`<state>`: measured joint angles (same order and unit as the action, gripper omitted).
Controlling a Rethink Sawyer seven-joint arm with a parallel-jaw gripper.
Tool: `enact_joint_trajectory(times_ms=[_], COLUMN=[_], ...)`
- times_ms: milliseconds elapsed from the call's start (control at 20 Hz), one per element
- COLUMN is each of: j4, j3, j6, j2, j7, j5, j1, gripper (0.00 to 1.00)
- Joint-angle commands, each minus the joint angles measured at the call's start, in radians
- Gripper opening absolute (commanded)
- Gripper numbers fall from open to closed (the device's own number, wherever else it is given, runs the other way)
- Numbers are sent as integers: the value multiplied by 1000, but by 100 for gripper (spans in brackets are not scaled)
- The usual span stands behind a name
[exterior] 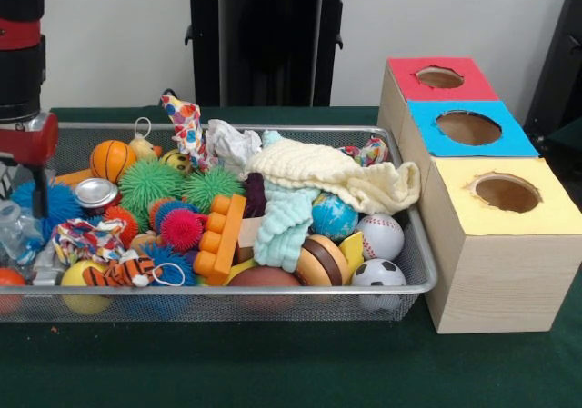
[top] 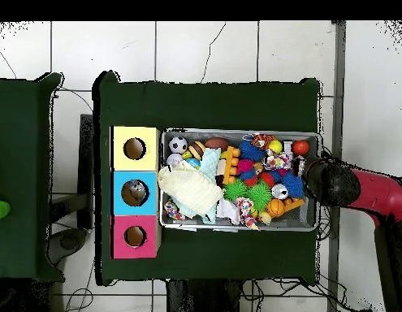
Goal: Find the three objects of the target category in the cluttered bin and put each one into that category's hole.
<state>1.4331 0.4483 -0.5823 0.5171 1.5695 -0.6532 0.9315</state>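
The wire mesh bin [exterior: 400, 285] is full of toys; it also shows in the overhead view [top: 236, 135]. A short shiny silver can [exterior: 95, 193] lies at its left part, and shows in the overhead view [top: 279, 192]. A clear plastic bottle [exterior: 11, 231] lies at the bin's far left end. My gripper [exterior: 29, 199] hangs low over that end, just above the bottle and left of the can. In the overhead view the arm's wrist [top: 332, 184] covers the gripper. I cannot pick out a clear wrapper.
Three wooden boxes with round holes stand beside the bin: red top [exterior: 441, 78], blue top [exterior: 468, 128], yellow top [exterior: 506, 193]. A pale thing shows inside the blue box's hole [top: 136, 192]. A cream cloth [exterior: 332, 170], spiky balls and sports balls fill the bin.
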Motion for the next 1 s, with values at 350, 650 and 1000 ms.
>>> enact_joint_trajectory(times_ms=[350, 650, 1000], j4=[31, 63, 68], j3=[91, 114, 85], j6=[-102, -90, -87], j2=[-48, -64, -55], j7=[-153, -148, -95], j5=[48, 75, 78], j1=[10, 17, -1], gripper=[100, 100, 0])
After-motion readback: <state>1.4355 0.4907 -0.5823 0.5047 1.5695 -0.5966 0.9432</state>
